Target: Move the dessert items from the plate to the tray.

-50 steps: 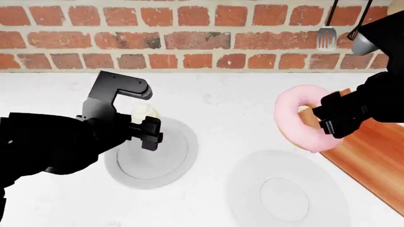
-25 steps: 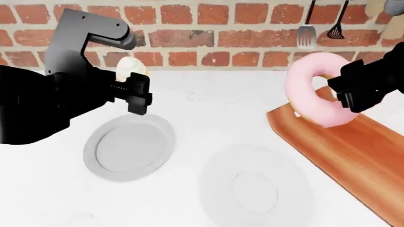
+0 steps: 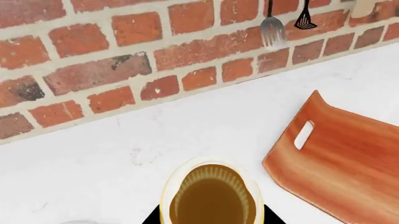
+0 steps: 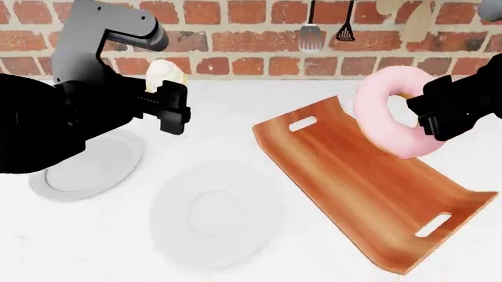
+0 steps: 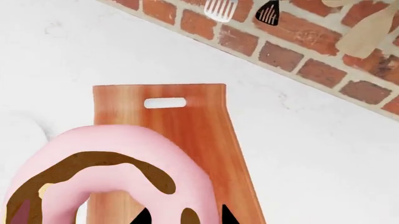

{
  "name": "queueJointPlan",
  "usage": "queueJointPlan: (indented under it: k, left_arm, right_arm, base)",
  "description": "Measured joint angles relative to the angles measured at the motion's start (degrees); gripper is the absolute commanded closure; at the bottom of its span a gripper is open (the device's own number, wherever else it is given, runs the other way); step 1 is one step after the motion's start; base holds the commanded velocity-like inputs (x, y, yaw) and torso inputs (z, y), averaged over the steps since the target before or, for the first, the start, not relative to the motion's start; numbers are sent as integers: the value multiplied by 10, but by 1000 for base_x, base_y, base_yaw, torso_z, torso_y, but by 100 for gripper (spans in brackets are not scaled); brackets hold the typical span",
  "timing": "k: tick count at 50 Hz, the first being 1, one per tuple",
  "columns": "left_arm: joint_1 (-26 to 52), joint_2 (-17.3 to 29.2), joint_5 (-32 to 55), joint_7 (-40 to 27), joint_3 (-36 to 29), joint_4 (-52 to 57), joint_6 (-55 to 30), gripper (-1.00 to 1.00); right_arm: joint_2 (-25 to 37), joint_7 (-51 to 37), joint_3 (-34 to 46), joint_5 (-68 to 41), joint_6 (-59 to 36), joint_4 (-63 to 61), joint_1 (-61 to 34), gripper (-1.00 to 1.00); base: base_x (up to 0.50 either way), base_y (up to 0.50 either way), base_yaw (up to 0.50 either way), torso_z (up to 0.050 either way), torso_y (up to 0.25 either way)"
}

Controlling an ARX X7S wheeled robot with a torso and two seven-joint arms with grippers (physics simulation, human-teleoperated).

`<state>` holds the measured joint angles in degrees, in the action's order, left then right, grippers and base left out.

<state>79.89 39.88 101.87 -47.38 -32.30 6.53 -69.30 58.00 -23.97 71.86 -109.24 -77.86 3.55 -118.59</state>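
White table (image 4: 235,117) under a brick wall is carrying the tray (image 4: 353,182); right end effector (image 4: 439,114) is pinching the soft donut (image 4: 384,126) by its ring above the tray, left end effector (image 4: 168,106) is pinching the light, crushable cupcake (image 4: 163,75) above the table; grip gently

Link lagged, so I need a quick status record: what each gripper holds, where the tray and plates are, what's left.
left gripper: shut on cupcake, lifted off the counter
right gripper: shut on donut, held above the tray
tray: on the counter, nothing on it
plates: two, both bare; one under the left arm, one nearer the tray
remaining: set both desserts on the tray
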Motion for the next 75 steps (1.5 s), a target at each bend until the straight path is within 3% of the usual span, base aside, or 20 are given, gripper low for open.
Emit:
queueJointPlan:
  k: [12, 22, 49, 75]
  left_arm:
    - [0, -9, -19, 21, -3, 2, 8, 100]
    - [-1, -16, -39, 42, -7, 1, 15, 100]
    - [34, -123, -222, 265, -77, -113, 89, 100]
    - [-6, -189, -285, 356, -132, -177, 140, 100]
  right_arm:
    - [3, 7, 0, 6, 11, -6, 12, 100]
    - [1, 14, 0, 12, 19, -6, 20, 100]
    - [5, 18, 0, 17, 40, -14, 44, 100]
    - [11, 24, 1, 24, 60, -24, 70, 100]
  base:
    - [-121, -461, 0, 0, 0]
    - [0, -20, 0, 0, 0]
    - [0, 0, 0, 0, 0]
    - [0, 0, 0, 0, 0]
